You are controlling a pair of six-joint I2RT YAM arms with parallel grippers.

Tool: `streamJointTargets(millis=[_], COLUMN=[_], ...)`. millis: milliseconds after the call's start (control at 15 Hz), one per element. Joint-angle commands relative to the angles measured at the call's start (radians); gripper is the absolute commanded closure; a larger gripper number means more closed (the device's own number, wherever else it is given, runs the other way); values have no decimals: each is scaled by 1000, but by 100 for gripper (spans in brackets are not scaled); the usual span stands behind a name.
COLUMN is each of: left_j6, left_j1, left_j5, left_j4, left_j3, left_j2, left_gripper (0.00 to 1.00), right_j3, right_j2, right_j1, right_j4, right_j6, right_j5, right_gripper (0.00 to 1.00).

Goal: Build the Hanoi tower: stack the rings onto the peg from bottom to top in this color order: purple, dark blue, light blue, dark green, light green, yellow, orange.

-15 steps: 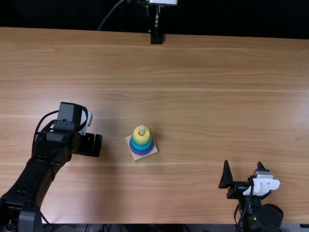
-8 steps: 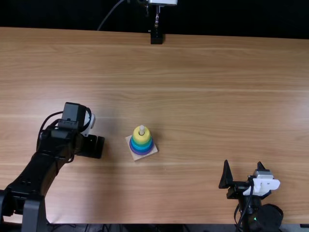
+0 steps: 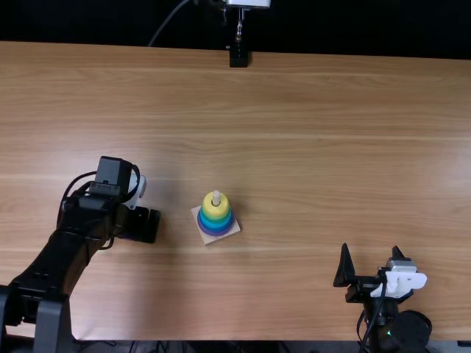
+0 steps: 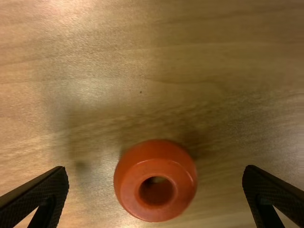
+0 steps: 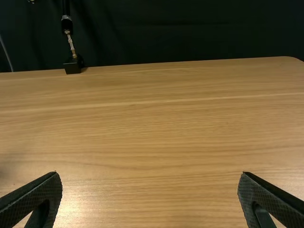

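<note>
My left gripper [image 3: 140,223] is over the table's left part in the top view, a short way left of the peg's base. Seen from its wrist, the left gripper [image 4: 156,183] is open, with the orange ring [image 4: 156,180] lying on the table between its spread fingers. The wooden base [image 3: 208,239] holds a stack with the purple ring [image 3: 218,232] low, a blue and then a green ring above it and the yellow ring [image 3: 215,209] on top; the peg's pale tip [image 3: 216,195] sticks out. My right gripper [image 3: 372,266] stands at the near right. In the right wrist view the right gripper [image 5: 150,192] is open over bare wood.
A black clamp mount [image 3: 238,57] with a metal rod stands at the table's far edge. The wooden table [image 3: 309,147] stretches between the arms, and dark cloth [image 5: 190,33] hangs behind it.
The left arm has shifted slightly to the right, mostly during the earlier half second. The stack and the right arm have stayed where they were.
</note>
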Motion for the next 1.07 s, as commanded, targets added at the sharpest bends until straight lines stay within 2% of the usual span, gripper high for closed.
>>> streamJointTargets(millis=[0, 800, 933, 1000], left_j6=[8, 10, 12, 12], left_j1=[-10, -9, -9, -9], left_j5=[26, 24, 24, 24], left_j4=[0, -19, -19, -19], left_j3=[15, 3, 3, 3], left_j2=[20, 60, 70, 72], left_gripper=[0, 0, 7, 7], right_j3=[-63, -63, -63, -63], right_j2=[-13, -13, -13, -13], right_j1=[-10, -10, -10, -10], right_j4=[-72, -72, -72, -72], right_j6=[0, 0, 0, 0], right_j5=[0, 0, 0, 0], right_gripper=[0, 0, 0, 0])
